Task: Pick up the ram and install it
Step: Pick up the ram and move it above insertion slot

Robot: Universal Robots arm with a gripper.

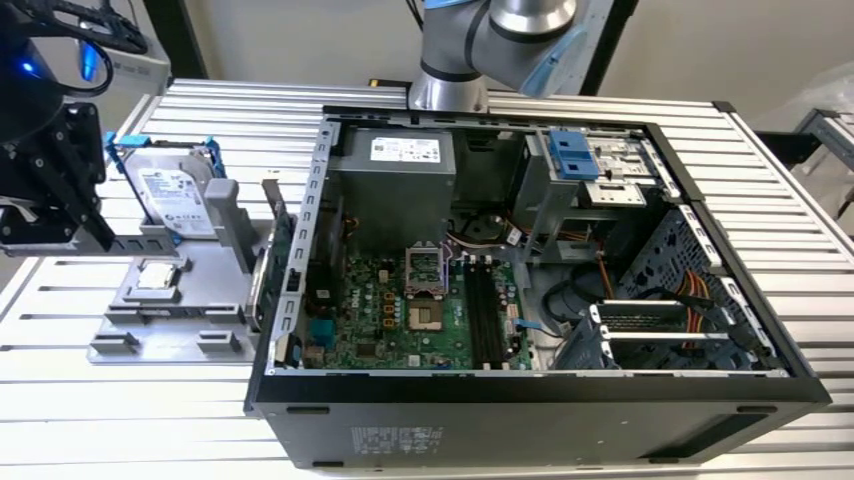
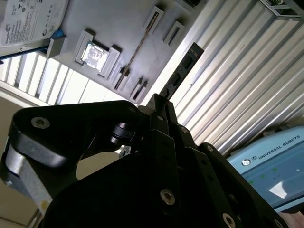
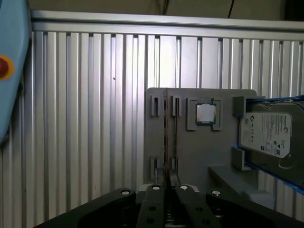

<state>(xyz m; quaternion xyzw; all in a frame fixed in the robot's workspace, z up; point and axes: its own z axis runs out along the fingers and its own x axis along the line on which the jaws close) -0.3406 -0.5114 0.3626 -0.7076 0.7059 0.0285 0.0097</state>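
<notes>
The ram (image 3: 166, 137) stands on edge in a slot of the grey fixture (image 3: 190, 152), seen as a thin line between small brackets; the second wrist view shows the ram (image 2: 137, 47) the same way. My gripper (image 3: 166, 189) hangs well above the ram's near end, its fingers closed on another ram stick. In the second wrist view the gripper (image 2: 159, 100) narrows to a point over the fixture's edge. The exterior view has the black gripper (image 1: 83, 215) at the far left, above the fixture (image 1: 174, 330). The open computer case (image 1: 534, 410) shows the motherboard's memory slots (image 1: 483, 310).
A silver processor chip (image 3: 205, 113) and a hard drive (image 3: 270, 133) in a blue bracket sit on the same fixture beside the ram. The ribbed aluminium table (image 3: 85, 118) lies all around. A teach pendant (image 2: 275, 166) rests on the table. The arm's base (image 1: 454, 60) stands behind the case.
</notes>
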